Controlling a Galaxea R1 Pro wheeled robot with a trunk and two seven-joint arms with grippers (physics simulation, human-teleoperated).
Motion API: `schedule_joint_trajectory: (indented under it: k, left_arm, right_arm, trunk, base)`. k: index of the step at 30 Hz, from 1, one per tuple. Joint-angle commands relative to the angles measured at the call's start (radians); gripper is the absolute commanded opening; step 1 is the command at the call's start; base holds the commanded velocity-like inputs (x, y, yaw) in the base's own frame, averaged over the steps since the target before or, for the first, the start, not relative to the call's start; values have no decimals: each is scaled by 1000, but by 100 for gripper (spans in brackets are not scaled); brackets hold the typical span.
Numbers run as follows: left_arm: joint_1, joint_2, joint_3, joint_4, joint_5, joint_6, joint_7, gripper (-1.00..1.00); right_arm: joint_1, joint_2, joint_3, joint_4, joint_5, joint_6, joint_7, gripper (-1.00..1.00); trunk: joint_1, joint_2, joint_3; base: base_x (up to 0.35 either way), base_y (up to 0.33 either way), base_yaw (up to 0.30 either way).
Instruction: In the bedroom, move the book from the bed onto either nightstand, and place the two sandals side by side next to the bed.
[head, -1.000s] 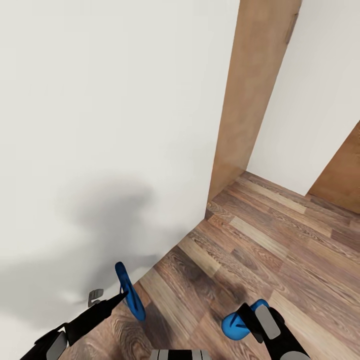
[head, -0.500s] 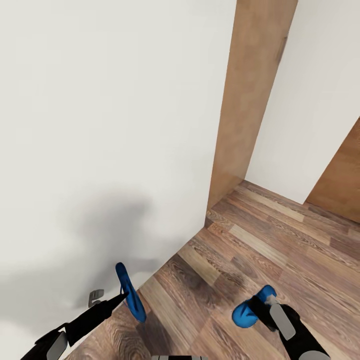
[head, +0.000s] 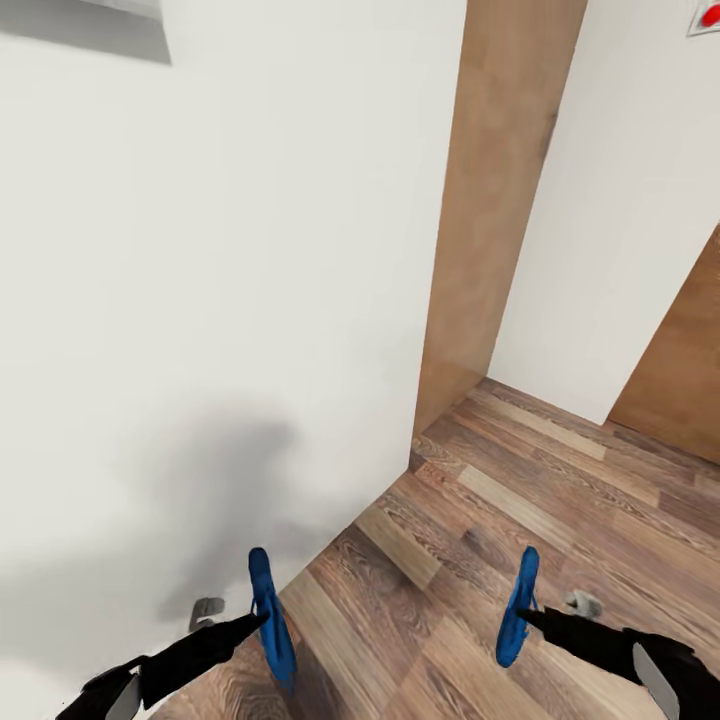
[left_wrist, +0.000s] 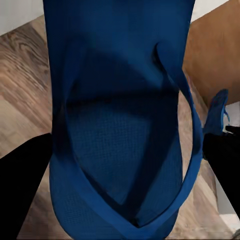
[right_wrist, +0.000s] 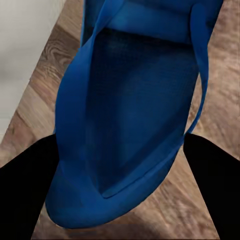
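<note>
Two blue sandals are held off the wood floor (head: 560, 480), one in each gripper. The left gripper (head: 258, 622) has its jaws clamped on the left sandal (head: 270, 620), which stands on edge between the fingers, its sole reaching up and down past them. In the left wrist view that sandal (left_wrist: 120, 120) shows its strap side, with dark fingers on both flanks. The right gripper (head: 528, 615) is likewise clamped on the right sandal (head: 518, 607), also on edge; the right wrist view shows this sandal (right_wrist: 135, 110) between two dark fingers. Beyond the left jaws stands a white wall (head: 220, 300), with a brown door frame (head: 495, 200) ahead.
</note>
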Motion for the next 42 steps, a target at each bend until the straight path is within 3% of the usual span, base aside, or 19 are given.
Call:
schedule_joint_trajectory:
  k: [1, 3, 6, 7, 8, 12, 14, 17, 36, 42]
  left_arm:
    - [-1, 0, 7, 10, 1, 7, 8, -100]
    - [-1, -14, 7, 69, -43, -38, 118, -100]
    - [-1, -37, 7, 100, -81, -96, 182, -100]
    - [-1, -39, 7, 105, -89, -102, 189, -100]
    - [-1, -42, 7, 129, -100, -114, 197, -100]
    - [-1, -43, 7, 195, -109, -176, 204, -100]
    - [-1, -43, 7, 215, -110, -209, 212, -100]
    - [-1, -41, 7, 225, -111, -229, 216, -100]
    - [4, -44, 7, 231, -111, -236, 218, -100]
    - [4, -44, 7, 231, -111, -236, 218, -100]
  right_arm:
    - [0, 0, -3, 35, 13, 4, 14, -100]
    - [0, -1, -3, 99, 38, -51, 42, -100]
    - [0, -1, -2, 180, 49, -207, 49, -100]
    - [0, -1, -2, 207, 62, -234, 50, -100]
    - [0, -1, -2, 242, 109, -267, 51, -100]
    - [0, 0, -2, 264, 201, -298, 50, -100]
    - [0, 0, -2, 267, 216, -308, 50, -100]
    - [0, 1, -2, 268, 223, -314, 49, -100]
    - [0, 9, -3, 304, 226, -315, 41, -100]
    - [0, 9, -3, 304, 226, -315, 42, -100]
  trunk:
    - [-1, 0, 3]
    - [-2, 0, 11]
    - [-3, 1, 23]
    - [-3, 1, 26]
    - [-4, 2, 30]
    - [-6, 3, 46]
    - [-6, 3, 54]
    - [-8, 4, 65]
    - [-8, 4, 65]
    - [-8, 4, 65]
  base:
    - [0, 0, 0]
    - [0, 0, 0]
    - [0, 0, 0]
    - [0, 0, 0]
    - [0, 0, 0]
    - [0, 0, 0]
    - [0, 0, 0]
    - [0, 0, 0]
    - [0, 0, 0]
    - [0, 0, -180]
